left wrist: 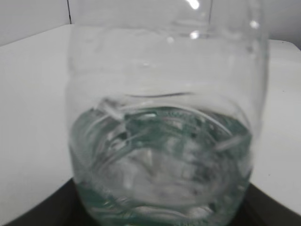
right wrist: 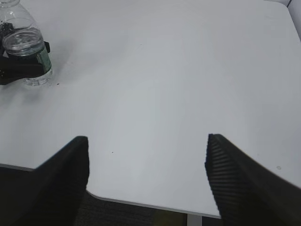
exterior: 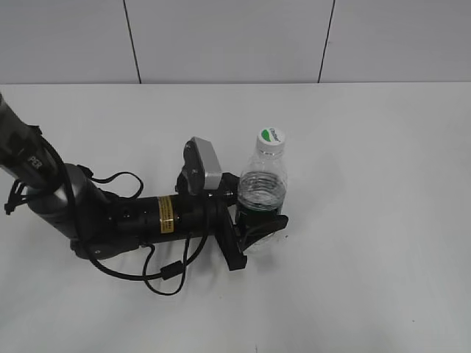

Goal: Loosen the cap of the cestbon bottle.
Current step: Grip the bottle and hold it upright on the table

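The cestbon bottle (exterior: 262, 193) stands up straight on the white table (exterior: 368, 220), with its cap (exterior: 270, 139) on top, pointing up. The left gripper (exterior: 254, 220) squeezes its fingers (exterior: 266, 222) around the green label, low on the bottle. Up close, the left wrist view shows only blurry clear plastic and the green label (no cap). The right gripper (right wrist: 147, 181) holds its fingers (right wrist: 235, 179) wide apart over bare table, well away from the small, far bottle. The outside view does not show it.
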Controlling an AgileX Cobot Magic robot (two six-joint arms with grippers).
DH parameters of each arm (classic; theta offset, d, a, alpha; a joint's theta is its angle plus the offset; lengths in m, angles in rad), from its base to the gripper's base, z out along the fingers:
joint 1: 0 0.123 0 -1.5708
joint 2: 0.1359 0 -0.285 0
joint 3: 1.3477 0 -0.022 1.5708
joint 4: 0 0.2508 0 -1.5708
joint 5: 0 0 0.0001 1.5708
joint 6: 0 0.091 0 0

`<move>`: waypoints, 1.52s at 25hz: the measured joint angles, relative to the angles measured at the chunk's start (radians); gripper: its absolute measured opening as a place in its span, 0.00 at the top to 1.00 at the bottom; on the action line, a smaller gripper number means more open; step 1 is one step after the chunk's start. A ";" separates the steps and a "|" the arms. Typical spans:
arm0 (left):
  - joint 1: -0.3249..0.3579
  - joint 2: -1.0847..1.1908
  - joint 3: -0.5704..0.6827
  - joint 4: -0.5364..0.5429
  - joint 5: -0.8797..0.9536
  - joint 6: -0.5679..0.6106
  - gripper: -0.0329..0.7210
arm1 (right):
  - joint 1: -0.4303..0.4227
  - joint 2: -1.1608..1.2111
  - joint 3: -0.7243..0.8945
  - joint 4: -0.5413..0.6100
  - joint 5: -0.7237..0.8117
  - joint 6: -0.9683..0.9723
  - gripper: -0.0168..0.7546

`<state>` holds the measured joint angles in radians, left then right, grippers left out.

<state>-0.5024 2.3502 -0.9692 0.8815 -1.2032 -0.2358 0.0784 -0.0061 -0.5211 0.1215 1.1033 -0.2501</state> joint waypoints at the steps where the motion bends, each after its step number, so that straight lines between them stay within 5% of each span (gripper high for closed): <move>1: 0.002 0.002 0.000 0.000 -0.005 0.007 0.42 | 0.000 0.000 0.000 0.000 0.000 0.000 0.22; 23: 0.031 0.030 0.000 -0.002 -0.058 0.013 0.42 | 0.000 0.020 -0.007 0.028 -0.002 -0.072 0.22; 38: 0.031 0.030 0.000 -0.002 -0.058 0.013 0.42 | 0.000 0.889 -0.402 0.150 -0.027 -0.156 0.22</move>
<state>-0.4712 2.3801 -0.9692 0.8794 -1.2610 -0.2226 0.0784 0.8828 -0.9226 0.2719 1.0767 -0.4061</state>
